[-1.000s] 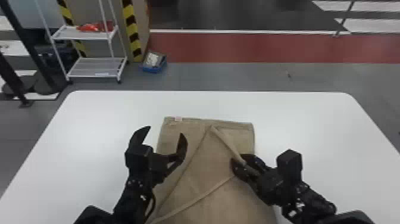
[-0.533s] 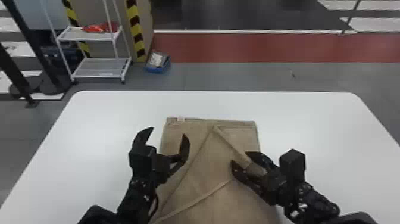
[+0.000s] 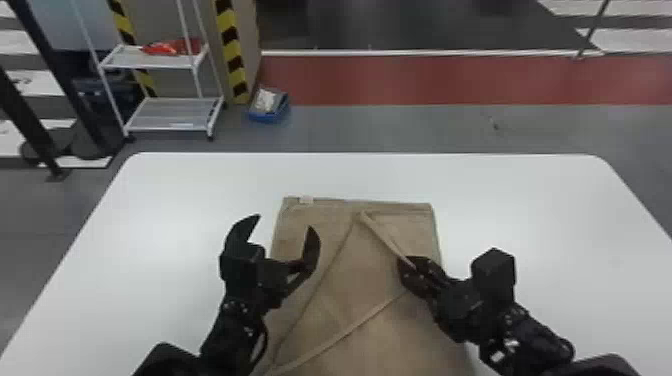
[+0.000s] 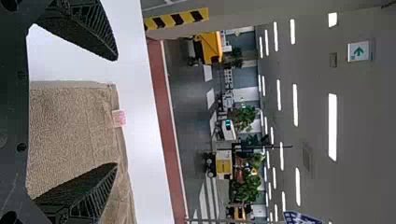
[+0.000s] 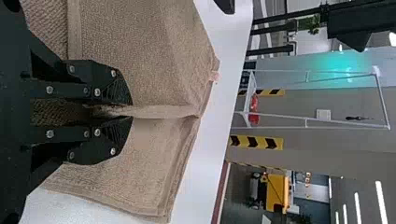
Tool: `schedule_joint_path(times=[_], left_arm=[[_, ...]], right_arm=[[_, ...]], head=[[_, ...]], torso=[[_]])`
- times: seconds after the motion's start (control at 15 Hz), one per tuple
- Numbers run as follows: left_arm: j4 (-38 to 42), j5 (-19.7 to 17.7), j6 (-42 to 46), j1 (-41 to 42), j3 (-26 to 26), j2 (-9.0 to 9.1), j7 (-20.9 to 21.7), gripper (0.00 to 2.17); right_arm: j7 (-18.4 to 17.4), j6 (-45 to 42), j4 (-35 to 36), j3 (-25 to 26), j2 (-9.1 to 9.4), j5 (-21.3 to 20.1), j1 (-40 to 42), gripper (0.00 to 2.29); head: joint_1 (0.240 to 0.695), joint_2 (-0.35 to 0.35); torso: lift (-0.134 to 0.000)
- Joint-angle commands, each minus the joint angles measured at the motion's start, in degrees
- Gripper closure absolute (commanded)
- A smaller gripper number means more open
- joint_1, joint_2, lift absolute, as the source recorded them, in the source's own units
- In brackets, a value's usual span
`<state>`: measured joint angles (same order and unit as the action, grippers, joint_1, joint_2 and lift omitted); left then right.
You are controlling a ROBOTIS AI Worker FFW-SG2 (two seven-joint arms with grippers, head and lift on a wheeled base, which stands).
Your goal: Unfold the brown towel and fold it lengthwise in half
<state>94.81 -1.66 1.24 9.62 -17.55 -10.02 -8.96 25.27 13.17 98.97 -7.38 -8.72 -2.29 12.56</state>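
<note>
Right end effector (image 3: 406, 269) closed, brown towel (image 5: 161, 111) pinched inside

Surface: white, with rounded far corners (image 3: 550, 210)
Rack: white frame (image 3: 170, 114) on wheels beyond the surface, a red item (image 3: 165, 48) on its upper shelf
Blue bin: on the floor near the rack, something whitish (image 3: 266, 101) in it (image 3: 267, 118)
Striped strips: yellow and black (image 3: 231, 50), behind the rack and beside it
Floor: grey (image 3: 375, 130), crossed by a red band (image 3: 425, 80)
Vehicle: yellow, in the hall (image 4: 212, 46)
Plants: green, leafy (image 4: 245, 186)
Sign: white, green arrow (image 4: 358, 51)
Ceiling lights: long, lit (image 4: 332, 126)
</note>
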Motion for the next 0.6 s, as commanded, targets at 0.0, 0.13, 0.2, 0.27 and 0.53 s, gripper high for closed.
schedule_joint_path(times=[0.0,0.13,0.2,0.27,0.53], left_arm=[[-0.15,-0.1,0.02,-0.13,0.06,0.0,-0.01,0.07],[-0.15,-0.01,0.02,-0.3,0.06,0.0,-0.01,0.07],[-0.15,-0.1,0.02,-0.3,0.06,0.0,-0.01,0.07],[-0.15,-0.01,0.02,-0.3,0.15,0.0,-0.01,0.07],[-0.06,-0.01,0.2,-0.39,0.94,-0.09,0.08,0.07]], right_arm=[[0.04,-0.03,1.93,0.09,-0.16,0.0,0.89,1.11],[0.04,-0.03,4.48,0.61,-0.24,0.0,2.12,1.11],[0.04,-0.03,5.8,1.23,-0.33,0.0,2.73,1.11],[0.04,-0.2,7.29,2.55,-0.33,0.18,3.52,1.11],[-1.19,-0.2,10.02,14.76,-0.07,3.34,5.72,1.11]], head=[[0.695,0.018],[0.695,0.02],[0.695,0.02],[0.695,0.019],[0.695,-0.034]], torso=[[-0.119],[-0.119],[-0.119],[-0.119],[-0.119]])
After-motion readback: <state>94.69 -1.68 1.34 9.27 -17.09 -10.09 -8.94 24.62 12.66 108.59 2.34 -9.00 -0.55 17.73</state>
